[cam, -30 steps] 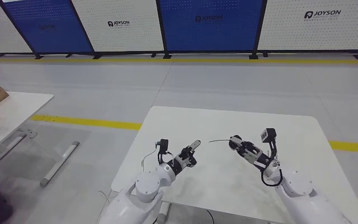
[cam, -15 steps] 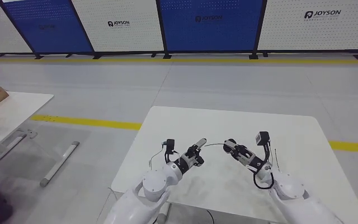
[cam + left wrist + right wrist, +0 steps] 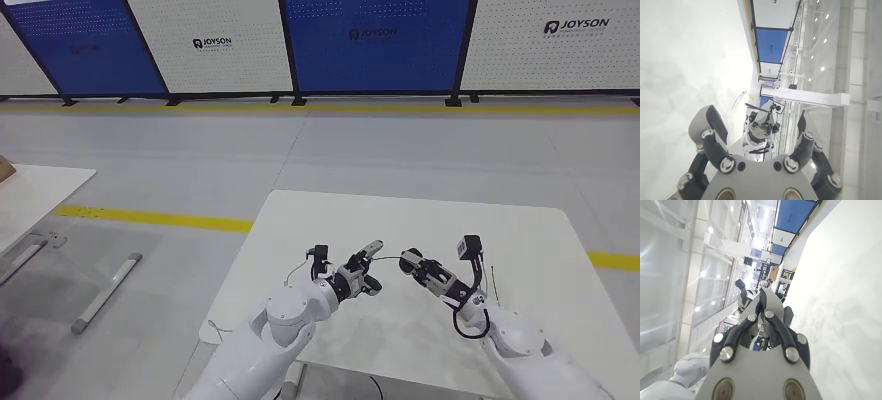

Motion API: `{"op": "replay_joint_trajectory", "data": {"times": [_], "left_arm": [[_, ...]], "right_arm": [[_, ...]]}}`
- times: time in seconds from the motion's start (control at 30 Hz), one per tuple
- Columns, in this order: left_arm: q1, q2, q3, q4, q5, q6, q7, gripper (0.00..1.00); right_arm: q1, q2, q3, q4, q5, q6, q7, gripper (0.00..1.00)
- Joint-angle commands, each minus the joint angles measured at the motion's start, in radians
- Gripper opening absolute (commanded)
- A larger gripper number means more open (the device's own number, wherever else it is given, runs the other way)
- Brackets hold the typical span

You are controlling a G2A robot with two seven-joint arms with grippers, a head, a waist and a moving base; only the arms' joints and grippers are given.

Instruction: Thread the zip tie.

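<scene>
Above the white table [image 3: 400,215], the right gripper [image 3: 408,262] pinches a black zip tie [image 3: 753,107] pointing left toward the left gripper [image 3: 756,118], whose fingers are spread.

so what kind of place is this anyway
Probably an industrial hall or robot test floor: blue and white partitions fence it off, a yellow line marks the bare floor, and rows of lights hang high overhead.
</scene>
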Motion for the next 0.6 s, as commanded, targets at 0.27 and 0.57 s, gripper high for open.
{"op": "replay_joint_trajectory", "data": {"times": [0.27,0.57], "left_arm": [[0.014,-0.001,0.026,-0.027,0.063,-0.06,0.02,1.0],[0.002,-0.009,0.057,-0.033,0.073,-0.087,0.036,1.0]], "right_arm": [[0.0,0.0,0.0,0.0,0.0,0.0,0.0,0.0],[0.0,0.0,0.0,0.0,0.0,0.0,0.0,0.0]]}}
